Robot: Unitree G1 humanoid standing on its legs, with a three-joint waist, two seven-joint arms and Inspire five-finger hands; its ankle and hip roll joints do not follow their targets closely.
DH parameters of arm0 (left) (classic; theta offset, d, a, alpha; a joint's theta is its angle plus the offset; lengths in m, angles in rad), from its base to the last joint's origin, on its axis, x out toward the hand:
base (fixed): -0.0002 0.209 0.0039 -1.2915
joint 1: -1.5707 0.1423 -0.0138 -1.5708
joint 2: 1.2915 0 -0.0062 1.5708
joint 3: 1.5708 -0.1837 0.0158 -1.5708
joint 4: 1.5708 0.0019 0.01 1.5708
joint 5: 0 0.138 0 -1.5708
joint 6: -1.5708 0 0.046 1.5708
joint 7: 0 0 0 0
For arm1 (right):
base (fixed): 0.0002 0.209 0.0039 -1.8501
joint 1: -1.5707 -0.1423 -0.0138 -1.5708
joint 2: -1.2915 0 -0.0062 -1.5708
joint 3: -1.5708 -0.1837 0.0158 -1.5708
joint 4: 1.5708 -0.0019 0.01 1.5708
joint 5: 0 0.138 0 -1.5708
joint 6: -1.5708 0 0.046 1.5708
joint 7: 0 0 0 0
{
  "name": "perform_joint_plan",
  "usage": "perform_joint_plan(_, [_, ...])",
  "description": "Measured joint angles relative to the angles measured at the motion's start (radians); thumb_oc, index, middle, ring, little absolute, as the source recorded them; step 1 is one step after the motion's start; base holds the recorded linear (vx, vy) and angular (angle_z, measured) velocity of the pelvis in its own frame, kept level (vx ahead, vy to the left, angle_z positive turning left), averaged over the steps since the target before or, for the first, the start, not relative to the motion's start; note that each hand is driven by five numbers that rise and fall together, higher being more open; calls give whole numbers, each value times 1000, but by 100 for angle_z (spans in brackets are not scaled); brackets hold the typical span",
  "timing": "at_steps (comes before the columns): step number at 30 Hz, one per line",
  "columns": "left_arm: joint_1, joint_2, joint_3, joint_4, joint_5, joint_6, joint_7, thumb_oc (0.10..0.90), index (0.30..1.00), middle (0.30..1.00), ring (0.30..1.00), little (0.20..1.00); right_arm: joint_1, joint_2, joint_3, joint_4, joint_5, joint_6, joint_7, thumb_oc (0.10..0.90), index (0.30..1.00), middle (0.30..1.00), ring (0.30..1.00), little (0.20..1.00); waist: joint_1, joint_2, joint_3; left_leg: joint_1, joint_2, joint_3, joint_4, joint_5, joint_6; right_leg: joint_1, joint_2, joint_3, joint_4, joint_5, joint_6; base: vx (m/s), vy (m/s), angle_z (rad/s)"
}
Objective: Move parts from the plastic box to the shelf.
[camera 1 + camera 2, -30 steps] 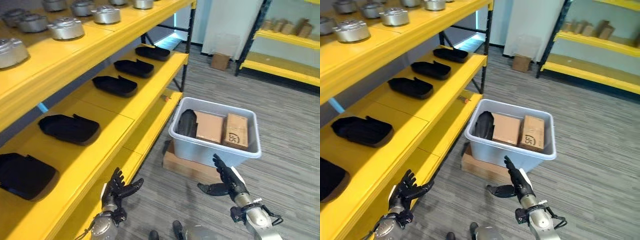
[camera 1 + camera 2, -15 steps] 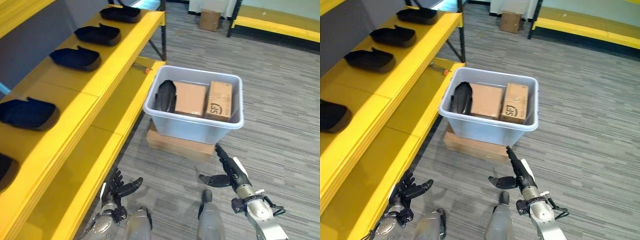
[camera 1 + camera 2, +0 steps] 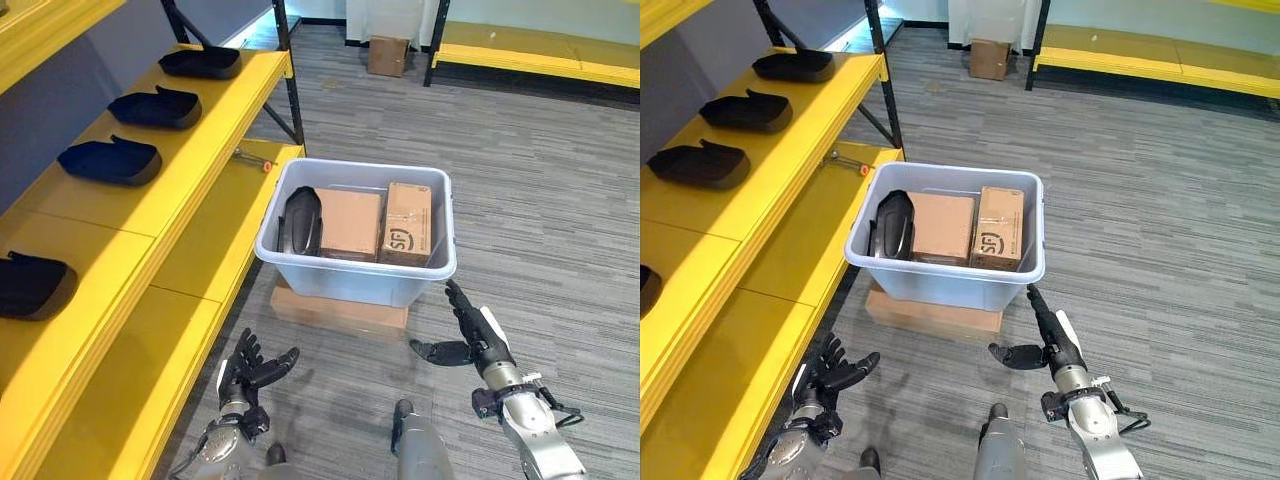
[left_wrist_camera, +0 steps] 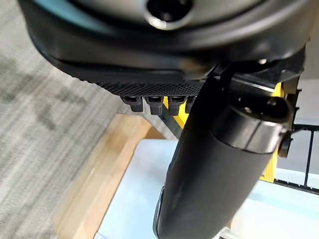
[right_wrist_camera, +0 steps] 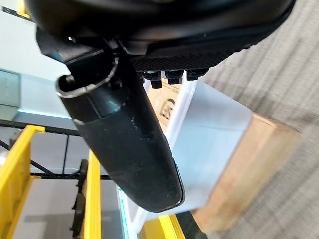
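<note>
because the plastic box (image 3: 352, 270) sits raised on a flat cardboard slab (image 3: 335, 310) beside the yellow shelf (image 3: 150, 200), with one dark part (image 3: 300, 220) standing inside next to two cartons (image 3: 375, 222), the left robot hand (image 3: 250, 368) and right robot hand (image 3: 478, 340) hover before it, fingers spread, holding nothing.

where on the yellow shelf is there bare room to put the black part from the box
The yellow shelf has a bare stretch between the nearest black moulded tray and the next black tray. The lower yellow board beside the grey plastic box is mostly bare too. Farther back, trays sit closer together.
</note>
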Motion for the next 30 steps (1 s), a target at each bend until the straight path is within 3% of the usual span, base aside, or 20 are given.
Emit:
perform_joint_plan(3, [-11,1,-3,0,0,0,3,900,1000,1000,1000,1000,-19,-1,22,9,0,0,0,900,1000,1000,1000,1000,3,7,-13,2,21,-2,9,12,3,-11,26,4,18,-31,-8,58,-180,-11])
perform_joint_plan(5, [-15,10,-3,0,-6,-2,15,900,1000,1000,1000,1000,-31,6,42,26,0,-2,0,900,1000,1000,1000,1000,14,-16,-21,-97,28,-30,186,35,-31,-37,56,24,73,-67,-31,-5,-237,-4])
perform_joint_plan(6, [-34,29,-8,16,-39,-2,21,900,1000,1000,1000,1000,-19,3,48,33,1,-1,-1,900,1000,1000,1000,1000,40,-34,-28,-228,21,-140,426,77,-15,-34,85,38,84,-97,-111,7,-252,-8])
perform_joint_plan(7, [-22,35,-10,18,-39,-2,21,900,1000,1000,1000,1000,-18,6,55,47,2,-2,-2,900,1000,1000,1000,1000,65,-40,-39,-252,14,-184,451,165,-12,-24,122,44,59,-97,-122,59,-259,10])
perform_joint_plan(8, [-28,40,-13,18,-39,-2,20,900,1000,1000,1000,1000,-13,0,57,47,1,-2,-3,900,1000,1000,1000,1000,66,-54,-35,-315,-3,-216,504,262,6,1,124,40,16,-80,-130,124,-49,17])
perform_joint_plan(9, [-27,36,-14,15,-38,-4,19,900,1000,1000,1000,1000,-11,-11,57,47,1,-2,-5,900,1000,1000,1000,1000,67,-66,-29,-368,-20,-212,557,283,15,18,116,36,-17,-62,-151,168,64,40])
perform_joint_plan(10, [-22,36,-18,13,-38,-4,19,900,1000,1000,1000,1000,-11,-15,56,47,1,-2,-10,900,1000,1000,1000,1000,70,-76,-24,-391,-38,-180,563,192,19,34,118,35,-42,-54,-160,197,150,30])
perform_joint_plan(12, [-8,36,-21,14,-38,-2,19,900,1000,1000,1000,1000,-13,-13,50,47,0,-3,-23,900,1000,1000,1000,1000,65,-67,-22,-394,-48,-116,384,125,17,66,143,29,-107,-31,-127,233,214,3])
perform_joint_plan(13, [-8,37,-19,31,-38,-2,22,900,1000,1000,1000,1000,-26,-10,50,52,0,-5,-31,900,1000,1000,1000,1000,73,-40,-15,-338,-21,-119,61,137,7,98,201,34,-193,-7,-97,302,279,-85])
perform_joint_plan(14, [-26,36,-6,66,-38,-2,31,900,1000,1000,1000,1000,-42,-10,53,55,-1,-8,-34,900,1000,1000,1000,1000,101,-20,15,-279,25,-130,-68,157,-15,134,249,57,-226,26,-117,250,277,-95])
perform_joint_plan(17, [-42,30,8,87,-39,-5,55,900,1000,1000,1000,1000,-45,29,43,55,0,-19,-41,900,1000,1000,1000,1000,105,-2,32,-238,60,-123,-72,160,-7,150,291,68,-278,32,-110,168,266,-101])
perform_joint_plan(18, [-28,16,7,72,-38,-10,57,900,1000,1000,1000,1000,-36,4,43,41,0,-35,-41,900,1000,1000,1000,1000,112,39,32,-216,97,-142,-65,121,4,113,312,70,-156,-7,-137,136,249,-114])
perform_joint_plan(19, [-47,1,5,67,-38,-13,56,900,1000,1000,1000,1000,-29,-8,28,34,0,-41,-40,900,1000,1000,1000,1000,83,69,45,-191,114,-138,-60,110,-9,113,320,78,-106,-53,-160,131,231,-45])
perform_joint_plan(20, [-67,-5,-8,71,-39,-3,58,900,1000,1000,1000,1000,-27,-8,11,51,-1,-31,-48,900,1000,1000,1000,1000,52,77,52,-183,102,-115,-69,123,0,110,310,72,-103,-62,-159,117,229,-18])
perform_joint_plan(21, [-95,1,-23,66,-37,-3,52,900,1000,1000,1000,1000,-14,10,-5,51,0,-17,-61,900,1000,1000,1000,1000,54,50,60,-168,58,-85,-78,148,27,95,280,109,-104,-54,-140,111,208,-30])
perform_joint_plan(23, [-98,-8,-27,57,-36,-4,53,900,1000,1000,1000,1000,-12,-5,-2,47,0,-17,-59,900,1000,1000,1000,1000,52,47,59,-145,35,-55,-65,177,68,79,254,139,-96,-44,-115,91,175,-48])
perform_joint_plan(24, [-117,-10,-37,52,-36,-5,54,900,1000,1000,1000,1000,-8,-7,-1,48,0,-13,-64,900,1000,1000,1000,1000,31,47,60,-139,5,-35,-59,175,11,84,218,156,-97,-49,-87,69,133,-17])
perform_joint_plan(26, [-127,-9,-38,39,-36,-7,54,900,1000,1000,1000,1000,-6,-6,3,45,0,-14,-64,900,1000,1000,1000,1000,32,41,58,-137,-18,-20,-56,170,8,84,194,173,-103,-49,-68,69,111,-8])
perform_joint_plan(27, [-150,1,-36,31,-35,-12,57,900,1000,1000,1000,1000,-9,-4,30,45,0,-14,-59,900,1000,1000,1000,1000,37,33,58,-139,-59,4,-46,156,16,95,144,182,-137,-34,-37,73,88,-12])
perform_joint_plan(30, [-153,10,-6,29,-36,-16,63,900,1000,1000,1000,1000,-14,15,63,45,-1,-14,-50,900,1000,1000,1000,1000,55,25,53,-134,-85,31,-45,142,38,114,101,177,-188,-7,2,56,53,-17])
